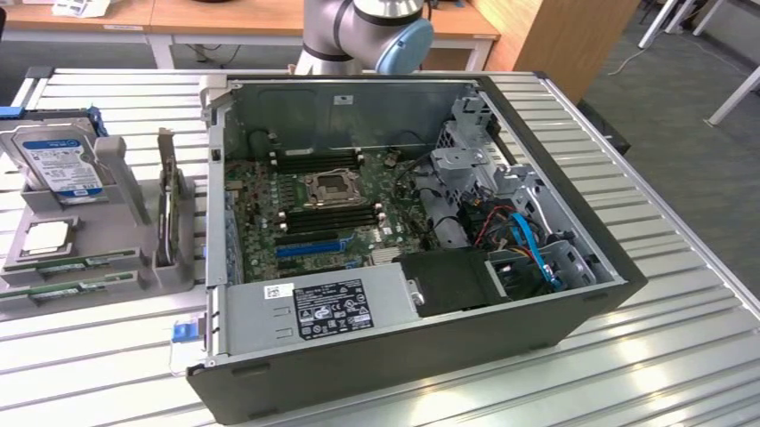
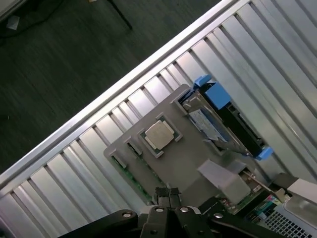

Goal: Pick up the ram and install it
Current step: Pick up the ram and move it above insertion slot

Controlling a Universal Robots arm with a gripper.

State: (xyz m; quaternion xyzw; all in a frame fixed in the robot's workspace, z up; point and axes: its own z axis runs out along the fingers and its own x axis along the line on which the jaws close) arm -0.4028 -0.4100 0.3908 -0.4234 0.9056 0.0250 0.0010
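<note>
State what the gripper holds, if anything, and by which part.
Nothing: the gripper is shut and empty above the gray holder, where the ram lies.

Ribbed metal tabletop (image 1: 677, 356) of pale silver slats, catching soft light from above in bright streaks along the ridges. Beyond its far edge, grey carpeted floor (image 1: 689, 116), darker in the wrist view. At the back, light wooden desks (image 1: 214, 13) on white frames, side by side, with a tall wooden panel (image 1: 558, 40) just beside them toward the exterior view's right. Further right, slanting white legs (image 1: 739, 89) of other furniture, and a pale cable (image 1: 627, 60) trailing across the carpet near the panel.
</note>
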